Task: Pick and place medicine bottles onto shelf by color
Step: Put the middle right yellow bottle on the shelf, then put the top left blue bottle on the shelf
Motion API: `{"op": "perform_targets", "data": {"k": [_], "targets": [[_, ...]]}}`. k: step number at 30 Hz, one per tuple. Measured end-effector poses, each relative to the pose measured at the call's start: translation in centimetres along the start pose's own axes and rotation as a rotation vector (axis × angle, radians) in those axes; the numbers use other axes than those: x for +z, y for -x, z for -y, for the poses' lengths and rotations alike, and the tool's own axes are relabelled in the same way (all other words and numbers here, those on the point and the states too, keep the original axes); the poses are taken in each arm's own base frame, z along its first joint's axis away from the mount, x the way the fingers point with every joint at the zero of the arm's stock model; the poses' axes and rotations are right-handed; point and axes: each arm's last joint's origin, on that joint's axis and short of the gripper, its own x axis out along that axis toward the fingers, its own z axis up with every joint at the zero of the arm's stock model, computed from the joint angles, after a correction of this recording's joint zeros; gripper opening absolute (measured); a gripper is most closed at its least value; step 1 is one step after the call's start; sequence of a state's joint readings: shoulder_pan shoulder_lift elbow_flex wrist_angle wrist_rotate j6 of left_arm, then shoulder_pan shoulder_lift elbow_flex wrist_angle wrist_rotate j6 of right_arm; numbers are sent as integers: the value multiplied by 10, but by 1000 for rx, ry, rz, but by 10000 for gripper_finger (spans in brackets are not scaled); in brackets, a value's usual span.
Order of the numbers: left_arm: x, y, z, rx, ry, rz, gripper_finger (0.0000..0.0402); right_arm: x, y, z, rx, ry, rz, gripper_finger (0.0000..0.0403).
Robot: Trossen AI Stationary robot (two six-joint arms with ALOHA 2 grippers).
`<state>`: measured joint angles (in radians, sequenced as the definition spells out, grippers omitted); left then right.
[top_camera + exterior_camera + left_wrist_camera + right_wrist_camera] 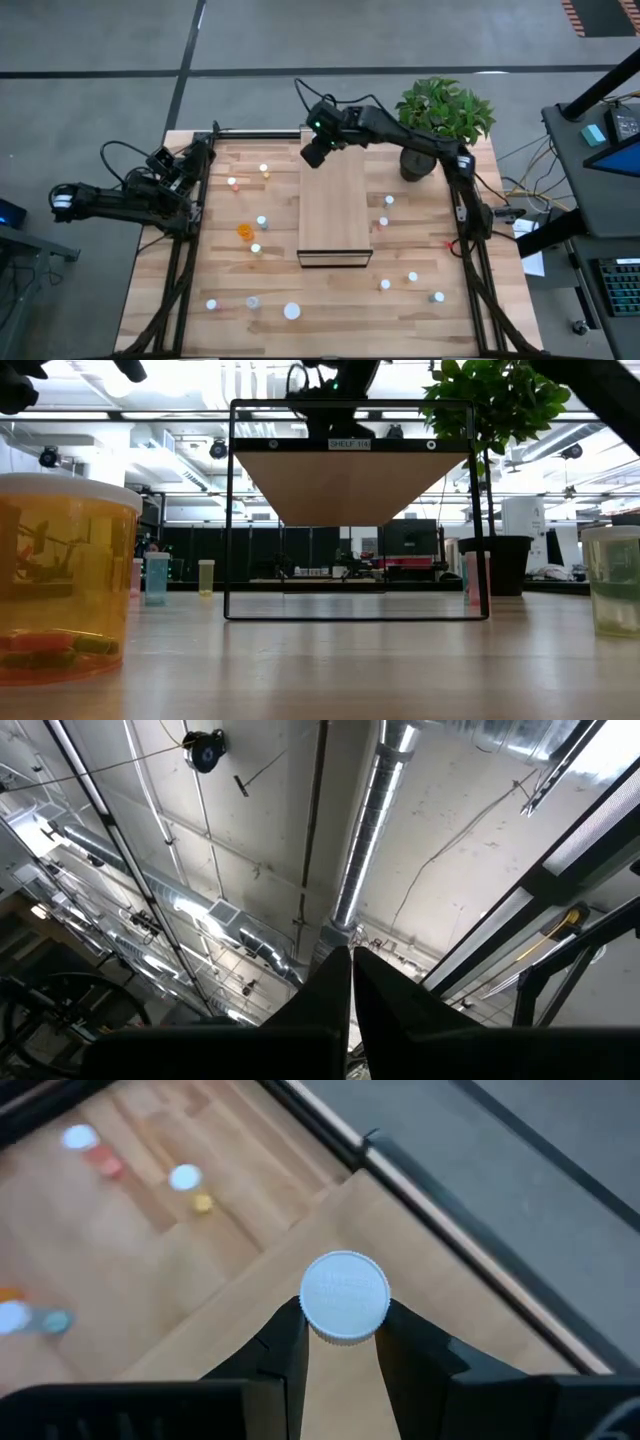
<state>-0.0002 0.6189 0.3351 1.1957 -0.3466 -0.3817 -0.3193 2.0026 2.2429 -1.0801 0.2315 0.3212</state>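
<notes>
Over the far end of the shelf [335, 212], at about 12 o'clock on the table [330, 290], hangs the right gripper [316, 150], pinching a white-capped bottle [345, 1296] between its fingers [285, 1342]. At 10 o'clock, over the table's far left corner, waits the left gripper [350, 982], squeezed shut on nothing and pointing up at the ceiling. Nothing on the shelf yet by the look of it, so probably just the start: lots more bottles [246, 232] sitting all over the table on both sides, waiting to be picked up and sorted by color.
</notes>
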Motion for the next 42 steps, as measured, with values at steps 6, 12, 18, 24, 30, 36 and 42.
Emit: {"op": "perform_targets", "data": {"k": [6, 12, 18, 24, 30, 36, 42], "targets": [[0, 0, 0, -1, 0, 0, 0, 8, -17, 1, -10, -13, 9, 95], [0, 0, 0, -1, -3, 0, 0, 6, -35, -5, -39, -9, 1, 95], [2, 0, 1, -3, -2, 6, 0, 5, -36, -9, -81, -10, 15, 95], [3, 1, 1, -5, -1, 10, 0, 2, -38, -8, -87, -55, 3, 113], [4, 1, 1, -7, 1, 15, 0, -2, -42, -10, -91, -55, -16, 143], [4, 1, 1, -7, 2, 16, 0, -1, -39, -9, -94, -52, -23, 167], [2, 1, 1, -4, 2, 9, 0, 6, -16, -8, -78, -60, 13, 187]]}}
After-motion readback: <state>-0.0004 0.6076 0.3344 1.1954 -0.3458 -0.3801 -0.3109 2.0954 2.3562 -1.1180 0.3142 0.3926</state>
